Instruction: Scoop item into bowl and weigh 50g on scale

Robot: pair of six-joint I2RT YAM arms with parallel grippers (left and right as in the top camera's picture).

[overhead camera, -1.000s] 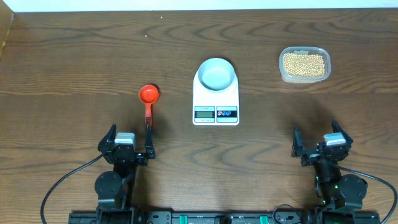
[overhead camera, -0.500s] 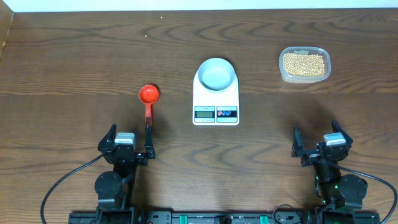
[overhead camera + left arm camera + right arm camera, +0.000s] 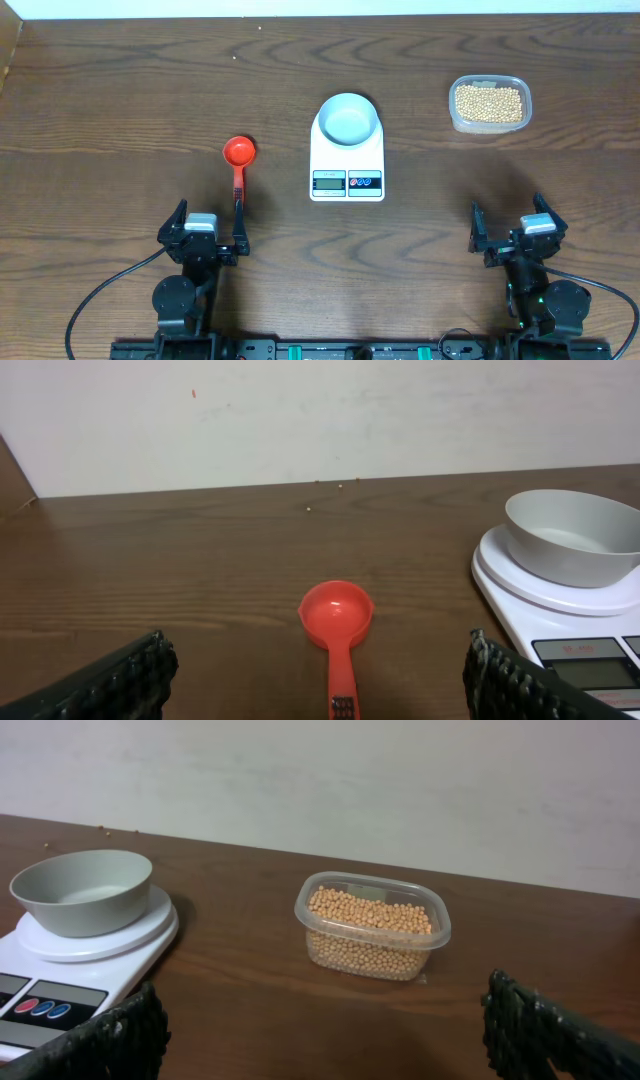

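Note:
The item, beige-yellow beans [image 3: 489,102], fills a clear plastic tub [image 3: 454,112] at the back right; in the right wrist view the beans [image 3: 372,912] lie ahead of my right gripper [image 3: 325,1040]. The pale grey bowl [image 3: 348,118] stands empty on the white scale [image 3: 347,158]. Both also show in the left wrist view, bowl [image 3: 575,535] on scale [image 3: 520,585]. A red scoop [image 3: 238,152] lies left of the scale, its handle pointing at my left gripper [image 3: 209,213]. Both grippers rest open near the front edge, holding nothing; the right gripper [image 3: 508,215] is far from the tub.
The scale's screen [image 3: 329,181] and three round buttons [image 3: 365,181] face the front edge. A pale wall [image 3: 320,420] rises behind the table's far edge. A few stray specks [image 3: 340,484] lie near that far edge. Bare dark wood surrounds the objects.

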